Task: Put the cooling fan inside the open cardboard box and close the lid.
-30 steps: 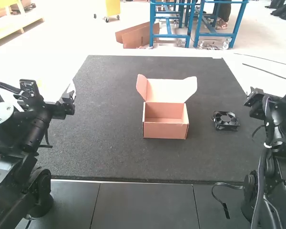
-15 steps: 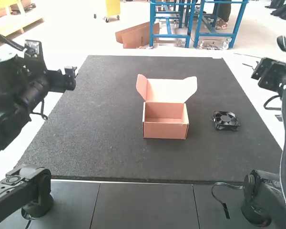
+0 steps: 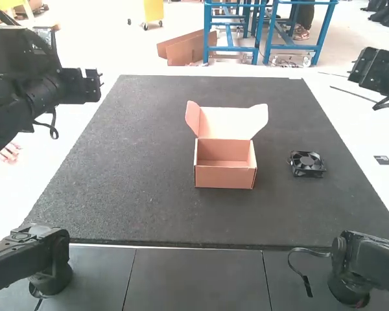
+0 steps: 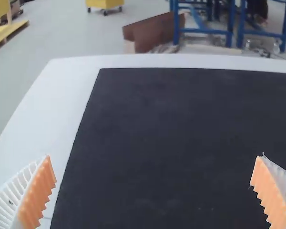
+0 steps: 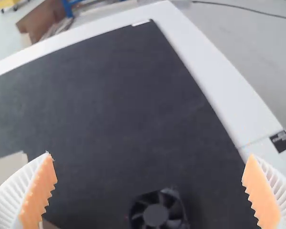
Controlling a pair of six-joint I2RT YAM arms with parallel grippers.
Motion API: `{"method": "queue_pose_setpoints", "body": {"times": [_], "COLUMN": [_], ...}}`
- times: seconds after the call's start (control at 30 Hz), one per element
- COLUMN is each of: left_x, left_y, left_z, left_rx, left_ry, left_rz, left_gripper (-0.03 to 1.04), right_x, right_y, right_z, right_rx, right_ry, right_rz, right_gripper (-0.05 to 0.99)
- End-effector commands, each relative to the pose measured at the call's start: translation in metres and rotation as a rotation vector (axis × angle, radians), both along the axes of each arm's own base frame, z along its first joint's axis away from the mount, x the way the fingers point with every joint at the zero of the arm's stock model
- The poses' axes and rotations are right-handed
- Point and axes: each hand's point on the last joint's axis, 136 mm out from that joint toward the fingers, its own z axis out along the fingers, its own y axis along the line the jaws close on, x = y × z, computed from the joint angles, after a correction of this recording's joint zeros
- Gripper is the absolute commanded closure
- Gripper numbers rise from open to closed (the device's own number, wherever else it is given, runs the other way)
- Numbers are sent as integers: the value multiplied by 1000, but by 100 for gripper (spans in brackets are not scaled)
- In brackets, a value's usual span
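- The right gripper stands wide open, its white ribbed fingers with orange pads far apart and holding nothing.
- The black cooling fan lies flat on the black mat, below and between those fingers, touching neither.
- The left gripper is also spread wide and empty, over bare mat near its left edge.
- The fan sits near the right side of the open cardboard box, apart from it; the lid stands up at the back.
- The right arm hangs high off the mat's far right corner; the left arm is high at the left, pointing toward the mat.
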Motion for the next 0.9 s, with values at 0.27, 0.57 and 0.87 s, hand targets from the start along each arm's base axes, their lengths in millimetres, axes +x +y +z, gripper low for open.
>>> {"method": "queue_pose_setpoints", "body": {"times": [0.27,0.57,0.87], "left_x": [1,-24,-44], "left_y": [-50,-115,-138], "left_z": [-33,-50,-62], "left_rx": [-4,14,17], "left_ry": [115,180,243], "left_rz": [-194,-427,-548], "left_gripper": [5,5,5], "right_x": [6,13,15], "right_y": [-9,-27,-36], "right_z": [-64,-102,-147], "right_rx": [-31,-136,-190], "right_ry": [363,506,648], "right_rz": [15,50,128], "right_gripper": [3,3,3]}}
